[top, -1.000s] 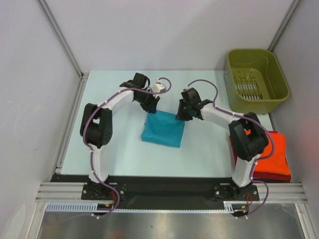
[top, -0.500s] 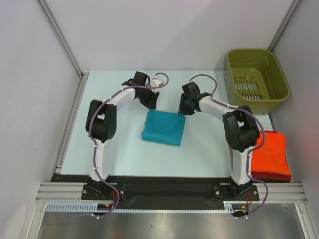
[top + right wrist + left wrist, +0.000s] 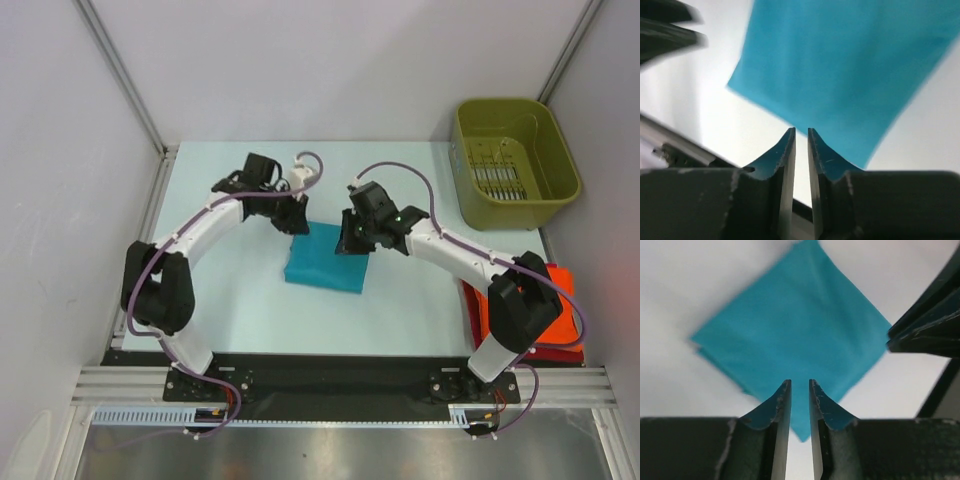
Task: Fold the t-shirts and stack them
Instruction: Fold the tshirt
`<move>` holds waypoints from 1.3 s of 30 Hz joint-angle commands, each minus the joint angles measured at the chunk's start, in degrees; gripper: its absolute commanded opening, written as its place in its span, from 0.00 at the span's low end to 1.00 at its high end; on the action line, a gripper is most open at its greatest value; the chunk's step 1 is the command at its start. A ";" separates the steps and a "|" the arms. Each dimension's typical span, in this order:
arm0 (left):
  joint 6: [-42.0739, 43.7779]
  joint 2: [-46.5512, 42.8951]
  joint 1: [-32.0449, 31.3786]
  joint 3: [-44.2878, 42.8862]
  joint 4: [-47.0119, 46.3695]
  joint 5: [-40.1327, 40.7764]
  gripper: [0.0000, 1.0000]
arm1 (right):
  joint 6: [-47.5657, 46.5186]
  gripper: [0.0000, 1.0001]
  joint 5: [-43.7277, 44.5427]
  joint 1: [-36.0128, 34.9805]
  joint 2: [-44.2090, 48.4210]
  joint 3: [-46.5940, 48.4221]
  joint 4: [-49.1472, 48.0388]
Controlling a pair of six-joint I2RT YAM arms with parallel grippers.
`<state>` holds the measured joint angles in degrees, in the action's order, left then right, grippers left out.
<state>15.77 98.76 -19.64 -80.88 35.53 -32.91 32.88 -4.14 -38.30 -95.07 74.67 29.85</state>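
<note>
Both arms have risen over the folded teal t-shirt, which lies mid-table. The left gripper and right gripper now hover over its far corners. Each pair of jaws stands a narrow slit apart, pinching nothing. They seem to be lining up to carry it to the orange-red stack at the near right.

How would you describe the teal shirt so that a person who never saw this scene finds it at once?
Start at the pale table, seen from above. Near its middle lies the teal shirt, folded into a flat rectangle. It is the only blue-green cloth; the other shirts, orange-red, are stacked at the near right corner.
</note>
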 commanded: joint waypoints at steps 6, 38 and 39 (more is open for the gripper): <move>2.25 5.20 -4.88 11.36 -0.37 -2.43 0.23 | 7.02 0.17 -11.51 -1.78 -1.43 -11.13 -10.77; 7.70 -3.31 7.42 8.18 7.29 -1.47 0.70 | 14.74 0.90 -5.08 7.63 -2.92 -15.87 -14.53; 7.96 -3.14 7.60 8.81 6.93 -0.07 0.69 | 15.45 0.88 -5.78 7.63 -5.11 -15.70 -15.51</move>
<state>23.90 96.33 -13.56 -73.80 44.23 -35.68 43.66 -9.43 -30.63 -96.07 58.70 20.36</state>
